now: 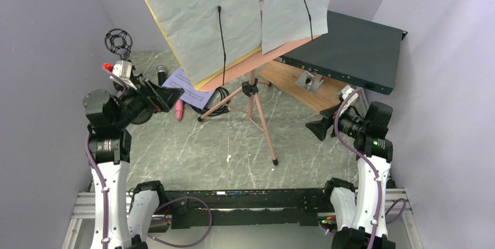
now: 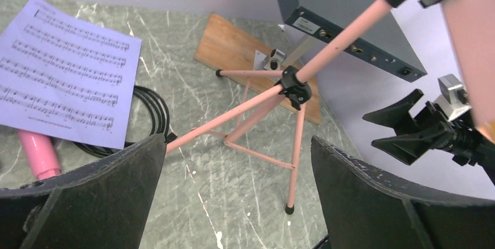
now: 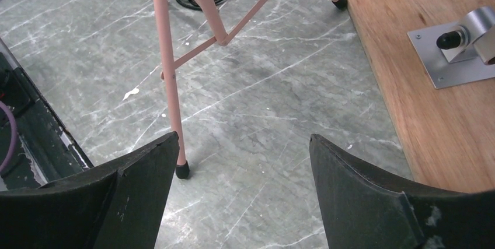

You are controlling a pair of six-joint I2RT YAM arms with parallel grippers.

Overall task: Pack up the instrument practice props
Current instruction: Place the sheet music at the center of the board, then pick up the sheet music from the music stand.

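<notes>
A pink tripod music stand (image 1: 252, 94) rises mid-table, its desk (image 1: 233, 21) holding white pages over a yellow one. One printed sheet-music page (image 1: 185, 86) lies flat on the table, covering part of a pink microphone (image 1: 179, 109). A black microphone (image 1: 160, 74) and a round black mic holder (image 1: 118, 40) are at the far left. My left gripper (image 2: 238, 139) is open and empty, left of the stand, facing the tripod hub (image 2: 295, 86). My right gripper (image 3: 244, 137) is open and empty above the marble, with the near tripod foot (image 3: 182, 170) by its left finger.
A dark teal rack box (image 1: 350, 51) leans at the back right over a brown wooden board (image 1: 297, 88) that carries a small metal bracket (image 1: 308, 80). A coiled black cable (image 1: 219, 94) lies under the stand. Purple walls close in on both sides.
</notes>
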